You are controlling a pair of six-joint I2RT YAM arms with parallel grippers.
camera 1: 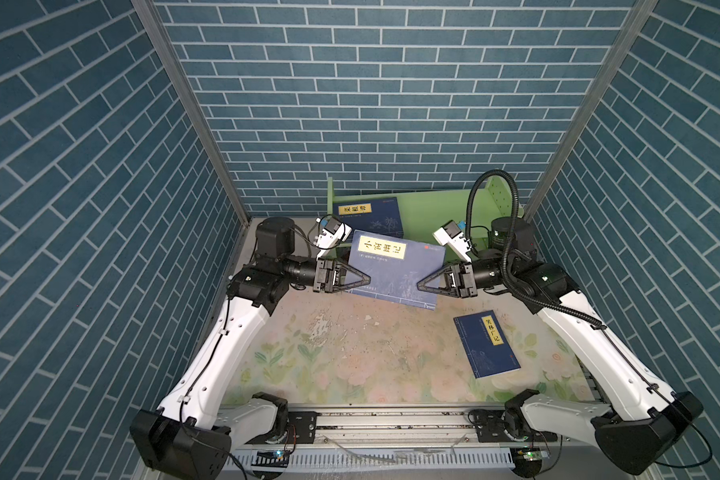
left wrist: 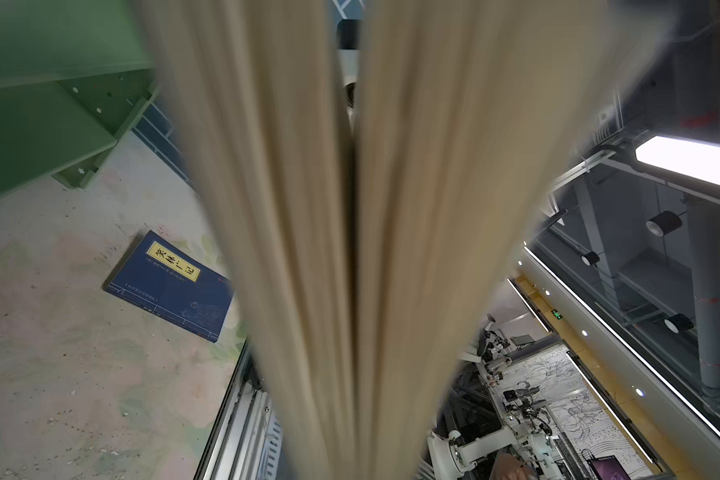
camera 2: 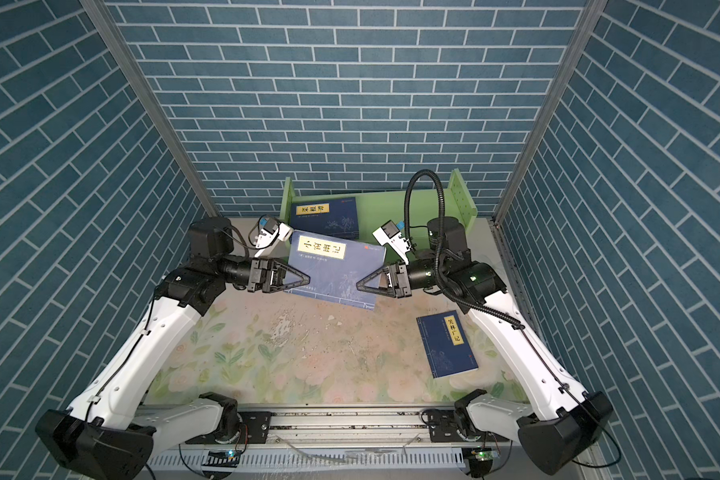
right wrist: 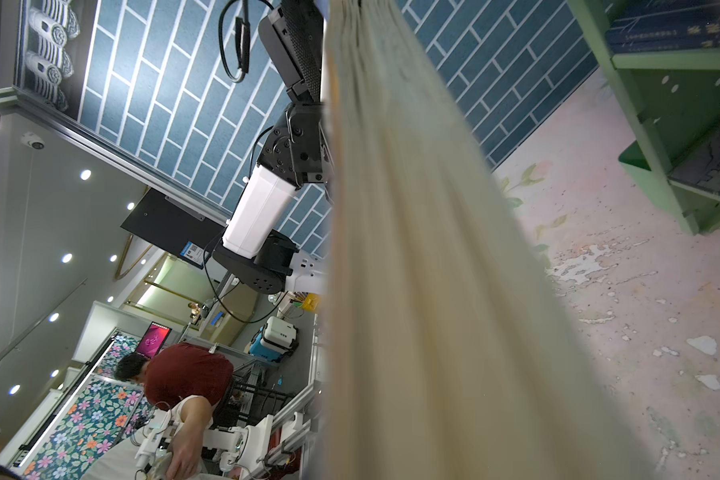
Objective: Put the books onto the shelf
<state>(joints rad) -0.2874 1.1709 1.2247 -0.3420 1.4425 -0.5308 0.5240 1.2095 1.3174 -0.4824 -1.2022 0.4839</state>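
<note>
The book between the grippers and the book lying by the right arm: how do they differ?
The lifted book hangs above the table, left gripper and right gripper at its ends; the lying book rests flat, untouched. The lifted book looks paler, the lying book darker. The lifted book runs crosswise, the lying book front to back. Both blue, yellow-labelled, face up.

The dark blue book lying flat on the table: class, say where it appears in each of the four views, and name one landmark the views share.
Top view: book lies right of centre, cover up.
Top view: book again lies right of centre.
Left wrist: book shows whole, yellow label readable.
Right wrist: not in it.
Shared landmark: green shelf.
</note>
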